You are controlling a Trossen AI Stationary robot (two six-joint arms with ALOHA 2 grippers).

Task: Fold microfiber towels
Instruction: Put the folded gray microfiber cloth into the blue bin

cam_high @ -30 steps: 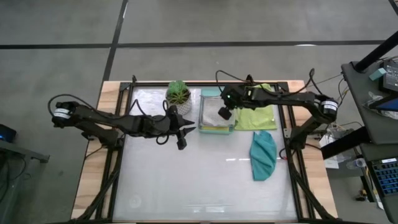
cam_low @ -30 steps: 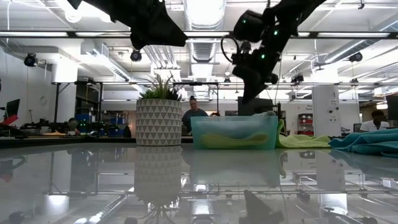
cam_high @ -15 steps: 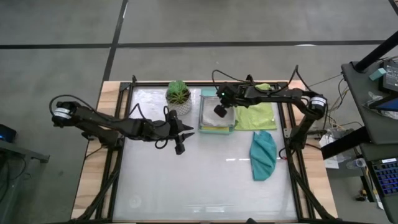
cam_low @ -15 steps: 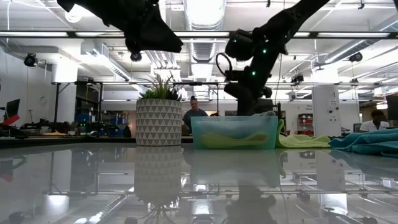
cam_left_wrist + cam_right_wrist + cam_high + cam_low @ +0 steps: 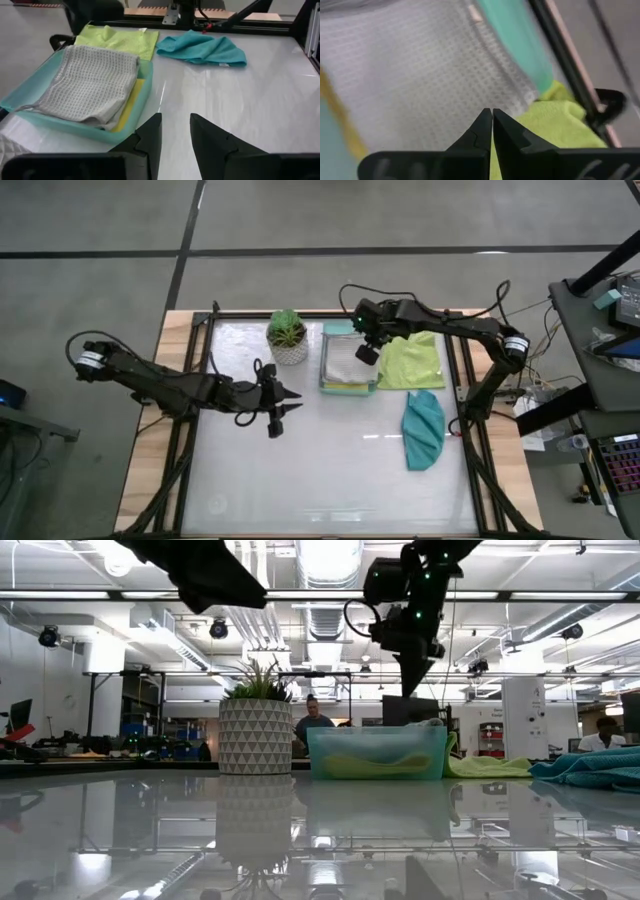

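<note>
- the right gripper is seen closed up with nothing pinched, hung above the far right edge of the mint tray, where the grey towel is stacked on a yellow towel.
- the lime towel is laid flat just right of that gripper, long axis running near-to-far, so the right arm is judged the closer one for it.
- the teal towel is bunched nearer on the surface, its far end almost touching the lime one.
- the left gripper is held partly open and empty, left of the tray, beside the potted plant.
- no light blue towel can be made out; much of the yellow one is hidden under the grey.
</note>
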